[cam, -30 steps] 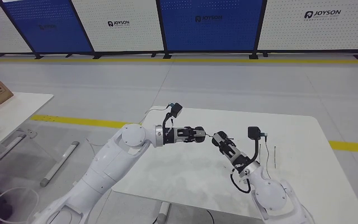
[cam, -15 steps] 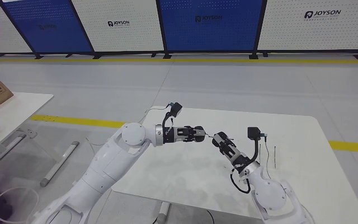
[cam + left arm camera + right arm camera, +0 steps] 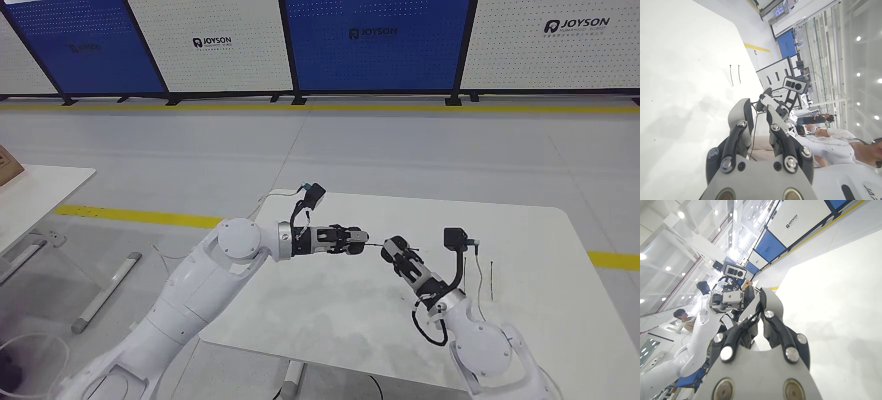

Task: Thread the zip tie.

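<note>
White table [image 3: 330,320] on an open factory floor, with blue and white panel screens behind. The two arms meet in the air above the table's middle, tip to tip.

Zip tie [image 3: 756,312]: a thin black strap held off the table between the two grippers. It looks very light, slim and springy, probably slick to the touch. A long free end would likely droop and wander. It is best taken close behind the tail tip, so that only a short, stiff length sticks out. The head is best pinched by its sides, leaving the slot clear. A hard squeeze should do it no harm, though it could twist the strap out of line.

Right gripper [image 3: 757,294]: fingers drawn nearly together, with the strap pinched between the pads. A short length passes out beyond the tips toward the other arm.

Left gripper [image 3: 759,111]: fingers stand a narrow gap apart, just in front of the right gripper. A thin dark strand runs through the gap, close against one pad. No firm pinch can be seen, and whether that strand is the tie itself cannot be told.

Spare ties [image 3: 731,75]: two lie side by side on the table toward its right edge, well apart from both grippers.
</note>
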Action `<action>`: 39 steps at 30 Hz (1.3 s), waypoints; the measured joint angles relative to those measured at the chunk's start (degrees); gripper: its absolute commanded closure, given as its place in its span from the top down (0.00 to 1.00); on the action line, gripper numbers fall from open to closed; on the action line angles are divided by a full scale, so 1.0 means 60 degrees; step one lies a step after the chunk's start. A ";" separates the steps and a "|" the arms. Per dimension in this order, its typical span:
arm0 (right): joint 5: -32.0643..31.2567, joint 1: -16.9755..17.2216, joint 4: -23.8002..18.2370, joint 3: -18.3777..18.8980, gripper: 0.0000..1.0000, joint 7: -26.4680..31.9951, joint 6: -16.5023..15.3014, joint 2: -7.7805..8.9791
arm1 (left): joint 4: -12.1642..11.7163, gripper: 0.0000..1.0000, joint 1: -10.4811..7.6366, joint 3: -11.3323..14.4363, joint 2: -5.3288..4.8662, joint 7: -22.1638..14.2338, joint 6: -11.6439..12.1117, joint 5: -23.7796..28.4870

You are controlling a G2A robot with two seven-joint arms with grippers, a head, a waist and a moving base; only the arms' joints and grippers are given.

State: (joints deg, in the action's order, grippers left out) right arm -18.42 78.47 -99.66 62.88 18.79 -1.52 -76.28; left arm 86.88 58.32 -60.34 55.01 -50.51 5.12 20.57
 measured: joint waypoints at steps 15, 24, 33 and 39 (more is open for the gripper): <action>-0.0159 0.0027 -0.0082 -0.0109 0.00 -0.0097 0.0081 -0.0007 | -0.0048 0.21 -0.0082 0.0144 -0.0007 -0.0124 -0.0296 -0.0420; -0.0172 -0.0030 -0.0034 -0.0160 0.00 -0.0139 0.0094 -0.0020 | -0.0092 0.24 -0.0145 0.0259 0.0012 -0.0170 -0.0358 -0.0476; -0.0209 -0.0083 -0.0012 -0.0204 0.00 -0.0146 0.0127 -0.0031 | -0.0106 0.16 -0.0222 0.0306 0.0020 -0.0205 -0.0427 -0.0513; -0.0227 -0.0079 -0.0018 -0.0216 0.00 -0.0159 0.0158 -0.0034 | -0.0129 0.02 -0.0258 0.0337 0.0019 -0.0265 -0.0453 -0.0547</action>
State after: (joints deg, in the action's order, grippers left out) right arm -19.78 78.00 -99.77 61.59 17.83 -0.57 -76.48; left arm 86.10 56.78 -58.31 55.13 -52.10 2.41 17.29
